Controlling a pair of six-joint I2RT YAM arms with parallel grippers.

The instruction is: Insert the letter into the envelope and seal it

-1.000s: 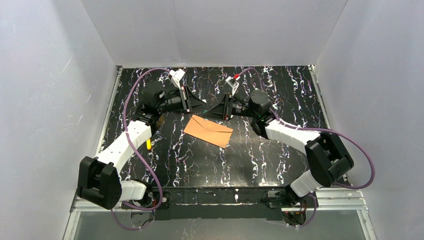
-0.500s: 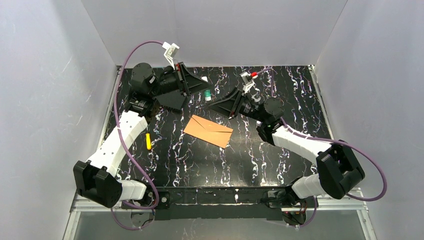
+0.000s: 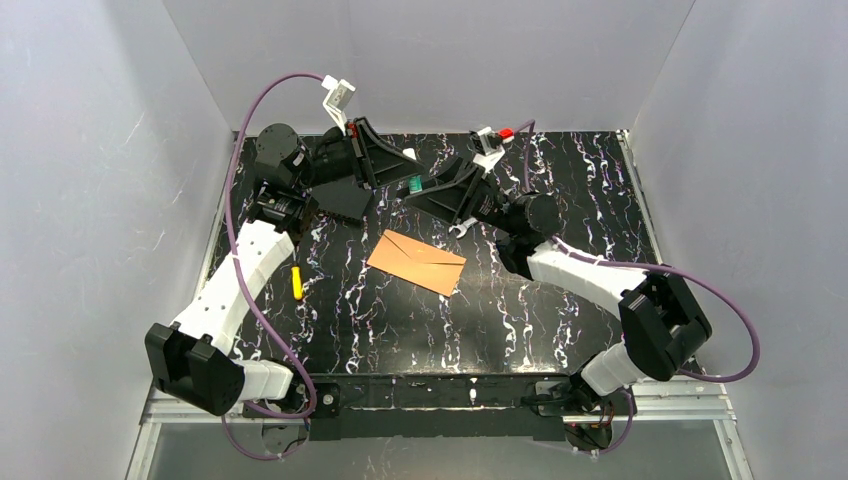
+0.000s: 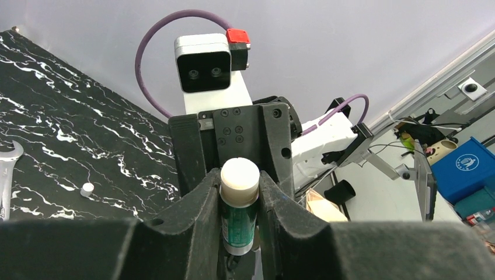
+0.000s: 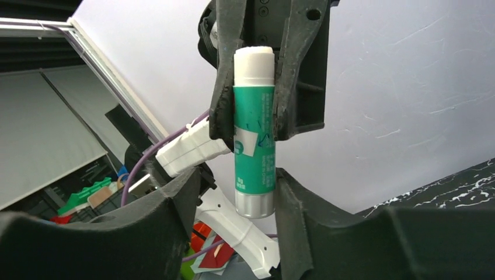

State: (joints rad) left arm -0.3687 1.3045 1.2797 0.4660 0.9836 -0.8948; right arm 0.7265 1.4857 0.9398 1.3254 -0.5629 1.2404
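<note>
The orange-brown envelope [image 3: 416,262] lies flat in the middle of the table. The letter does not show in any view. My left gripper [image 3: 404,168] is raised above the table's far side and shut on a green glue stick [image 4: 239,210] with a white cap [image 4: 240,175]. The stick also shows in the right wrist view [image 5: 254,128], hanging cap-up from the left fingers [image 5: 222,87]. My right gripper [image 5: 233,192] is open, its jaws either side of the stick's silver lower end. In the top view the right gripper [image 3: 420,192] meets the left one nose to nose.
A yellow object [image 3: 296,283] lies left of the envelope. A wrench [image 3: 462,230] lies on the table under the right arm. A small white cap [image 4: 87,188] lies on the black marbled table [image 3: 560,180]. White walls close three sides.
Both grippers have risen from the table beyond the envelope. The left one lifted the glue stick, and the right one swung up until its jaws flank the stick's end.
</note>
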